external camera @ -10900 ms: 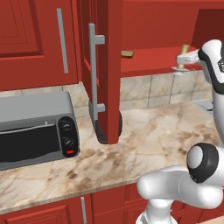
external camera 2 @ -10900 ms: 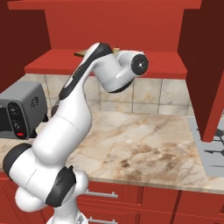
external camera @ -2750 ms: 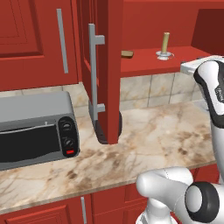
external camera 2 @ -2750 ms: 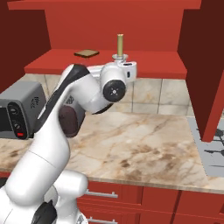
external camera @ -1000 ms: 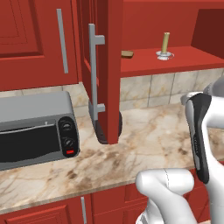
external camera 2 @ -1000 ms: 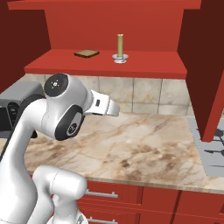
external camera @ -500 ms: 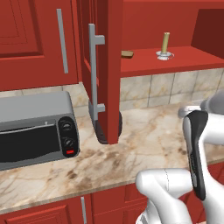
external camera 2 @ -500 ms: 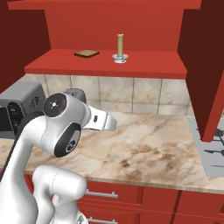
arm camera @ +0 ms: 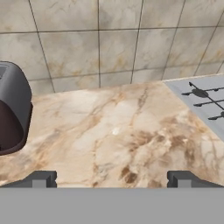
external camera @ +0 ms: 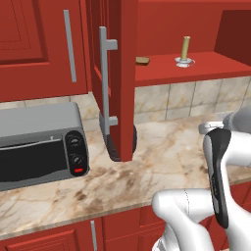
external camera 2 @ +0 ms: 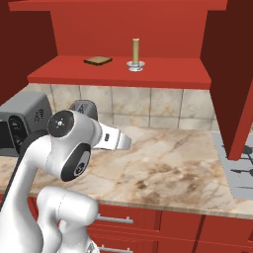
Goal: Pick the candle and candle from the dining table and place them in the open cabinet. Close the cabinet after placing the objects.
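A slim olive-gold stick candle (external camera: 185, 48) (external camera 2: 135, 51) stands upright on a clear round dish on the red inner shelf (external camera: 206, 70) (external camera 2: 163, 76) of the open cabinet, with nothing touching it. The cabinet's left door (external camera: 123, 59) hangs open with its long grey bar handle (external camera: 104, 83); the right door (external camera 2: 232, 74) is open too. My gripper (arm camera: 111, 179) is open and empty, low over the marbled counter (arm camera: 118, 131), well below the shelf, facing the tiled wall. The dining table is out of view.
A flat brown slab (external camera: 142, 60) (external camera 2: 98, 60) lies on the shelf left of the candle. A grey toaster oven (external camera: 39, 142) (external camera 2: 20, 118) (arm camera: 11, 113) sits on the counter's left; a stove top (arm camera: 201, 103) (external camera 2: 242, 168) lies at its right.
The candle, earlier carried at the shelf, now stands there alone. Over the last second the arm has folded down and back, lowering the open hand toward the counter.
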